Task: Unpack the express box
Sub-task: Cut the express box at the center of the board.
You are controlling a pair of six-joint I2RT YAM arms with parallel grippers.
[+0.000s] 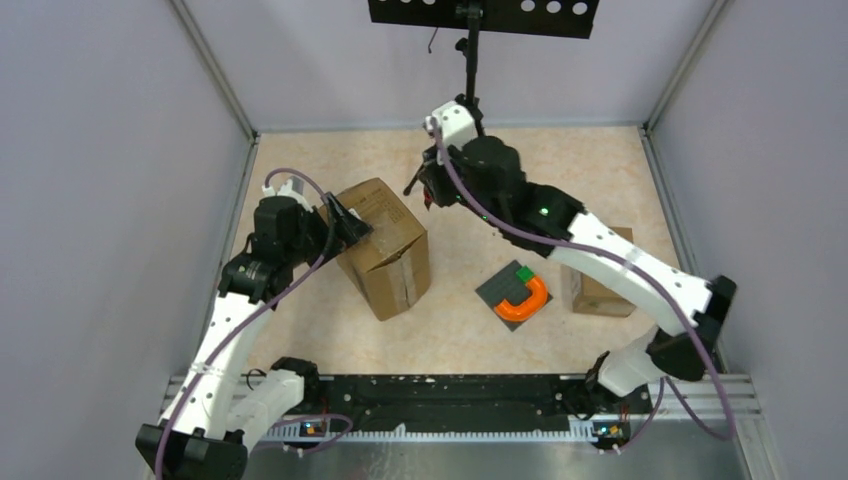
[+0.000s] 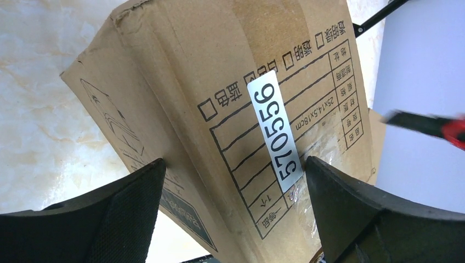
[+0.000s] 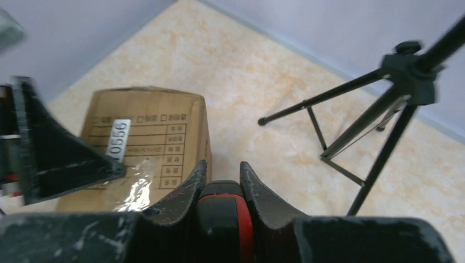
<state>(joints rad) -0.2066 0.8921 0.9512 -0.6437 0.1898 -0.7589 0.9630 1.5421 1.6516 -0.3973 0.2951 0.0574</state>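
Express box (image 1: 383,245) sits at abt 9 o'clock of table (image 1: 450,330) centre, turned askew. Flaps shut and it looks sealed w/ clear tape (image 3: 134,193), so unpacking prob. not begun.

Left gripper (image 1: 350,222) is at box's 10 o'clock top edge. Jaws at full spread straddle the printed face, not clamped. Prob. there to brace box while other arm cuts.

Right gripper (image 3: 222,171) hangs near box's 2 o'clock, apart from it. Jaws narrow, pinched on a red-black tool (image 3: 225,216). Likely a cutter, but blade not visible, can't confirm.

Smaller carton (image 1: 600,295) at 3 o'clock of table, partly under R arm. Grey pad (image 1: 490,290) w/ orange U-piece (image 1: 530,298) at 4 o'clock of box, well apart; purpose unclear. Tripod (image 3: 384,104) at 12 o'clock, rear.

Views:
- Top cam gives layout + both arms, but print and tape only small and blurry.
- L wrist cam is the only one where white label (image 2: 274,131) & checkbox grid read in full. It shows fingers (image 2: 118,219) either side w/ gaps, and the tool tip blurred at its 3 o'clock.
- R wrist cam is the only one showing the grip on the tool + tape glint on the printed face. It also catches L gripper over the box from the opposite side.
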